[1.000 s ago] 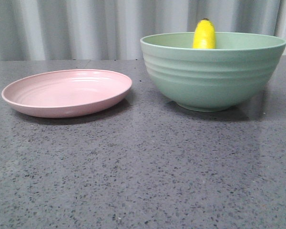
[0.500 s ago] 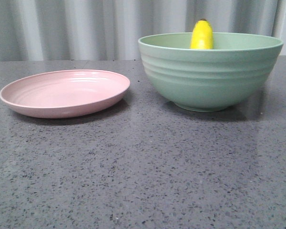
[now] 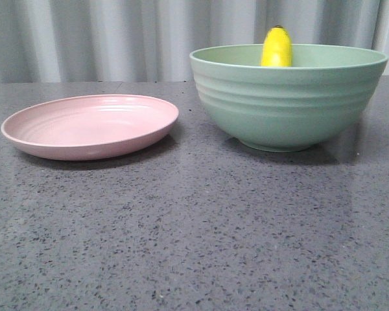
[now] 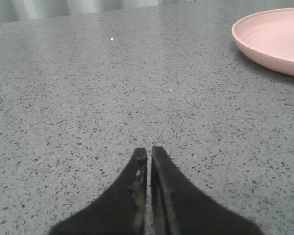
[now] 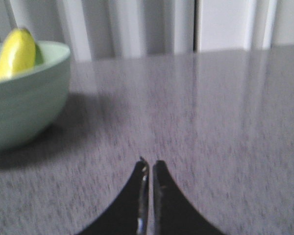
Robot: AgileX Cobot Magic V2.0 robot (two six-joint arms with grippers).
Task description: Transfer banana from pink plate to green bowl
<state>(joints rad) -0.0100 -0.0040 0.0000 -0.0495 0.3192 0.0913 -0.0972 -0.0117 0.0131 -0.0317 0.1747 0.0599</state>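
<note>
Since the earlier frame the banana [image 3: 277,46] remains propped in the green bowl [image 3: 288,97], at 3 o'clock from the bare pink plate [image 3: 91,126]. Left tool [image 4: 148,154] and right tool [image 5: 149,165] hang over the bench [image 3: 194,233], jaws closed together, gripping nothing.

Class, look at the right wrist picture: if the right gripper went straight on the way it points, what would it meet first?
Probably nothing near: ahead of the right gripper lies bare table up to the curtain. The green bowl with the banana sits off to one side, out of that line.
</note>
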